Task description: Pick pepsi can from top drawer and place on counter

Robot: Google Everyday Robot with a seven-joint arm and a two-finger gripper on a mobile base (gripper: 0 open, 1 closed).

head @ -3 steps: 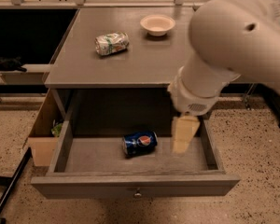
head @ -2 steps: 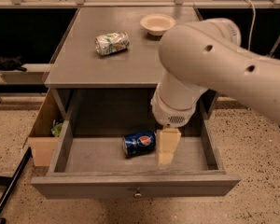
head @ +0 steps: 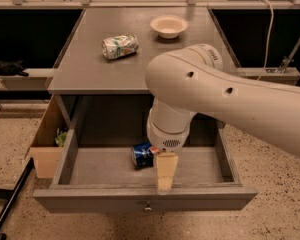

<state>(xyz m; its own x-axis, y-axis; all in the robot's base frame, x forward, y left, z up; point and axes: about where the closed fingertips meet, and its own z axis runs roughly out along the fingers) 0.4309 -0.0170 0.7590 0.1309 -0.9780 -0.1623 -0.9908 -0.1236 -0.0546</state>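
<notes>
The small dark-blue pepsi can (head: 141,154) is seen lying sideways in the open grey wooden top drawer (head: 100,200) under the front edge of the grey bench (head: 90,69), and the tan end effector (head: 166,173) is held above it, likely for grasping, though whether clenched cannot be told.

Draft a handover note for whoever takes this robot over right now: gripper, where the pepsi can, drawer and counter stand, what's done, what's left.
The gripper is above the open drawer, near the right end of the pepsi can; no contact yet.
The pepsi can lies on its side on the drawer floor, near the middle.
The counter holds a silver-and-green can and a bowl.
Done: drawer open, arm above the can.
Left: grasp, lift out, set on the counter.
</notes>
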